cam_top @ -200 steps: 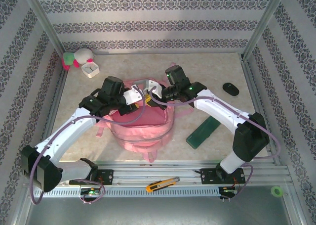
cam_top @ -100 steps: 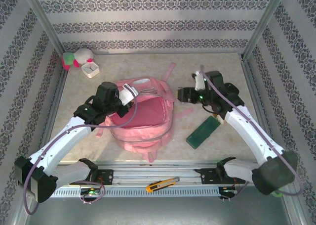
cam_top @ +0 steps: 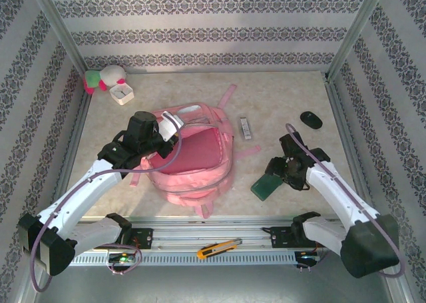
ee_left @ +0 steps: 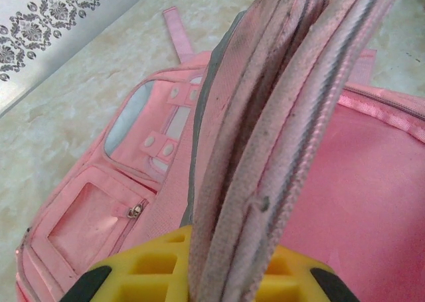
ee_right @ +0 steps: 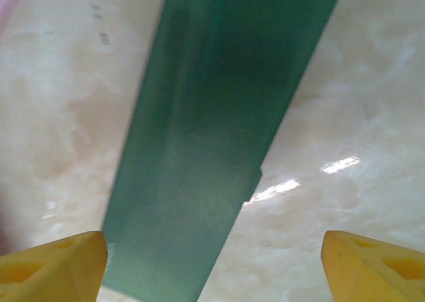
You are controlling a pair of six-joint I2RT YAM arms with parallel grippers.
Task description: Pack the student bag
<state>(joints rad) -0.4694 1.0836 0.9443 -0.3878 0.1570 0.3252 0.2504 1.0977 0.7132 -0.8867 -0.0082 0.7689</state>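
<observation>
The student bag (cam_top: 193, 173) is a big pink backpack lying in the middle of the table, its main compartment open. My left gripper (cam_top: 170, 124) is shut on the bag's zip-edged rim (ee_left: 265, 116) and holds it up; the yellow fingers (ee_left: 133, 275) sit on either side of the fabric, with the gripper (ee_left: 226, 275) itself low in the left wrist view. My right gripper (cam_top: 273, 173) hovers open over the far end of a flat dark-green case (cam_top: 263, 188). In the right wrist view the green case (ee_right: 219, 116) lies between the spread fingertips (ee_right: 60, 262), and the gripper (ee_right: 212, 255) holds nothing.
A small pale stick (cam_top: 245, 128) lies on the table right of the bag. A black mouse (cam_top: 311, 119) sits at the far right. A plush toy (cam_top: 103, 78) and a white box (cam_top: 122, 92) occupy the back left corner. A yellow utility knife (cam_top: 218, 248) rests on the front rail.
My right arm left the bag, swung right and toward the near edge to the green case, and its gripper opened. My left gripper closed on the bag's rim and holds it up.
</observation>
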